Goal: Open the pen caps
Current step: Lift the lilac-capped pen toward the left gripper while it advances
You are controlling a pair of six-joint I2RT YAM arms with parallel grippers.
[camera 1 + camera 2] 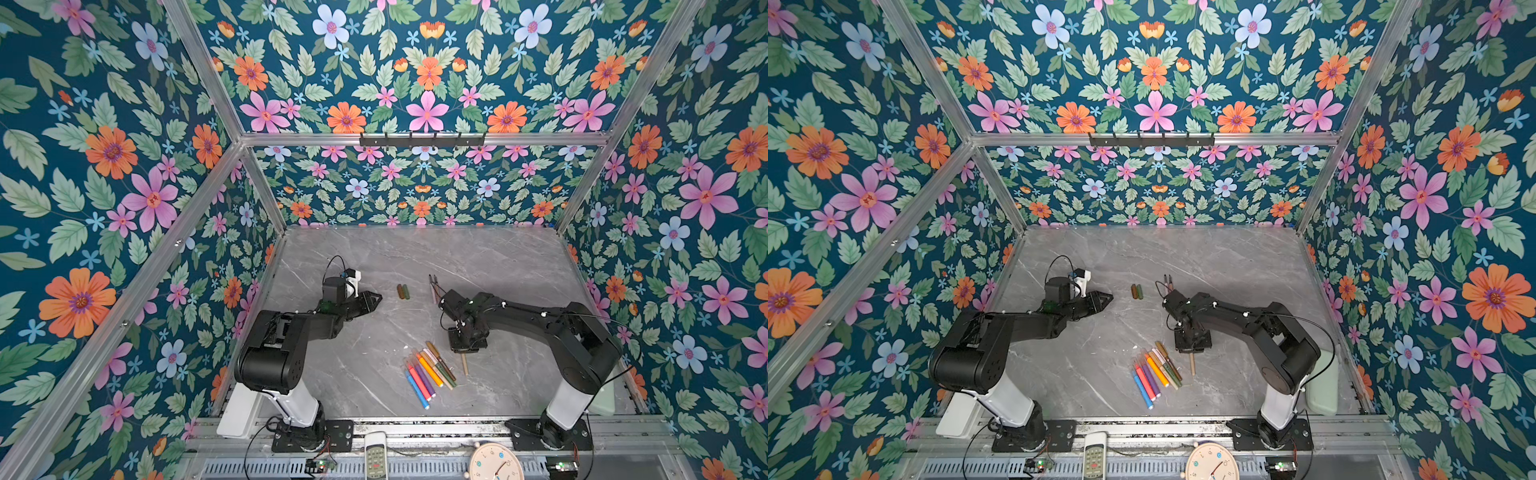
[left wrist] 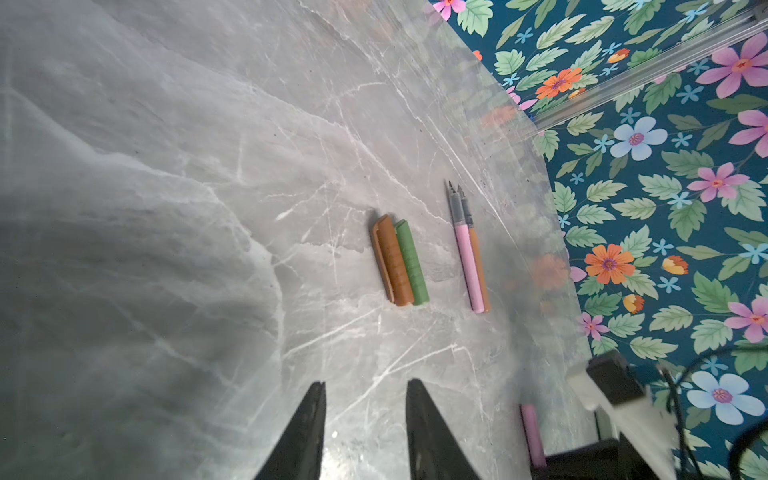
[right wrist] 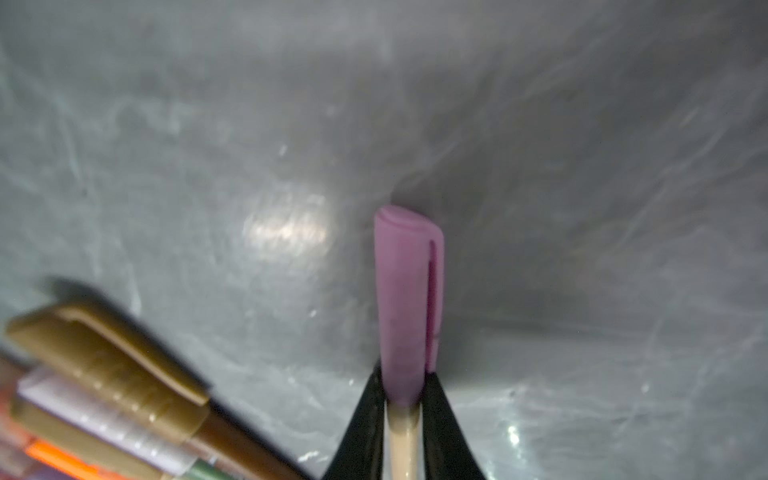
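- The left gripper [image 2: 365,383] holds its jaws spread and empty; the two loose caps [image 2: 399,259], brown and green, lie ahead of it, side by side.
- It likely needs to cross over, take the pink cap [image 3: 405,299] on its free length and pull straight along the pen.
- The right gripper [image 3: 403,382] pinches the beige pen [image 3: 402,440] at the cap's rim, which may clamp the cap on. The cap juts beyond the tips, near the capped pens [image 3: 108,365].

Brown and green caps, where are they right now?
The caps lie side by side mid-table in both top views, between the left gripper and two uncapped pens.
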